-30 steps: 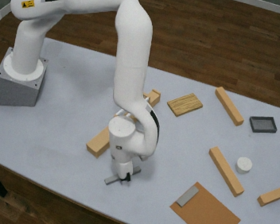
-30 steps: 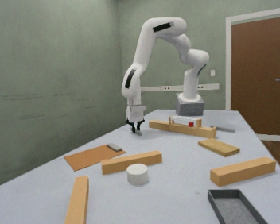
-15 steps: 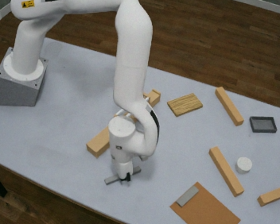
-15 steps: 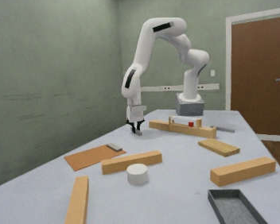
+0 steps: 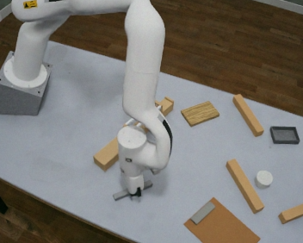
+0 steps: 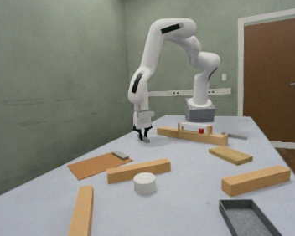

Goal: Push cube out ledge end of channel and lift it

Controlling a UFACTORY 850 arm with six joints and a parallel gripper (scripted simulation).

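Observation:
The channel (image 6: 194, 135) is a long wooden base with a clear roofed section; in the top view the channel (image 5: 119, 144) is mostly hidden behind my arm. A red cube (image 6: 201, 130) sits inside it, seen through the clear wall. My gripper (image 5: 135, 193) is low at the table near the front edge, shut on a flat grey bar (image 5: 127, 192) that lies on the table top. In the exterior view the gripper (image 6: 142, 135) stands left of the channel, with the grey bar (image 6: 146, 140) at its fingertips.
Several wooden blocks (image 5: 244, 184) (image 5: 248, 114) (image 5: 296, 211) lie on the right. A wooden slab (image 5: 200, 113), a white cylinder (image 5: 263, 178), a dark grey tray (image 5: 285, 134) and an orange mat (image 5: 221, 227) with a small grey plate (image 5: 202, 212) are there too. The robot base (image 5: 21, 84) stands at the left.

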